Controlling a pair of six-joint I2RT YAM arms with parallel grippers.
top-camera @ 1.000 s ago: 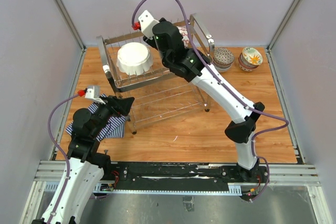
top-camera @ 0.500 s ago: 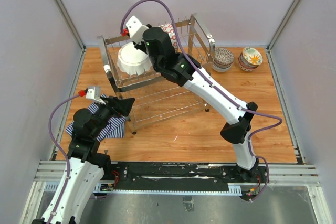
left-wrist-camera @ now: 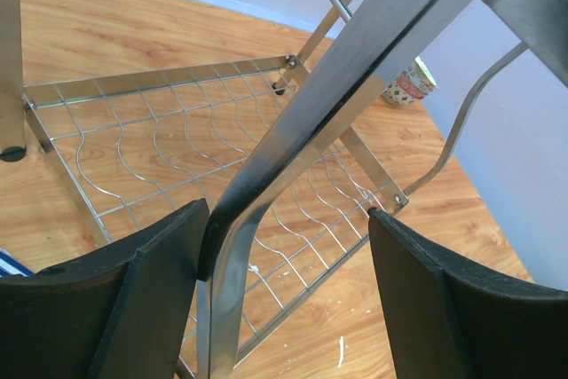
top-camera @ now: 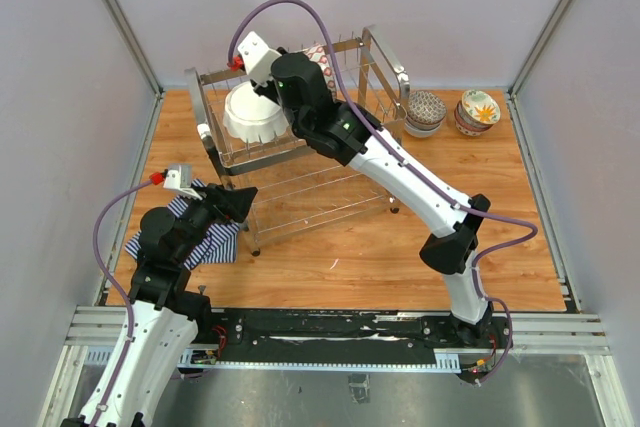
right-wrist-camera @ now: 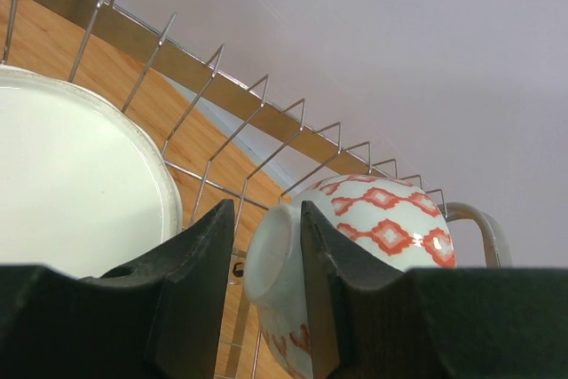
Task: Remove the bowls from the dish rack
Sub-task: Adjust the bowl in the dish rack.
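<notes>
dish rack (top-camera: 300, 162): shiny silver chrome wire and bars
big bowl (top-camera: 255, 115): plain white, inside and out
lattice bowl (right-wrist-camera: 373, 219): white with an orange-red diamond lattice, plain white foot
dotted bowl (top-camera: 427, 107), far right: pale with dark brown dotted rings, on a grey-blue bowl
floral bowl (top-camera: 481, 105), far right: cream inside with yellow and green flowers, red pattern outside
cloth (top-camera: 220, 240), near left: blue and white stripes
counter (top-camera: 400, 247): warm orange-brown wood grain
right arm (top-camera: 420, 182): white shell, black joints
walls (top-camera: 450, 7): pale lilac-grey

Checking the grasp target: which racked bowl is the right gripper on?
The red-lattice bowl, its foot between the right gripper's fingers; the big white bowl lies beside them, outside the gap.
</notes>
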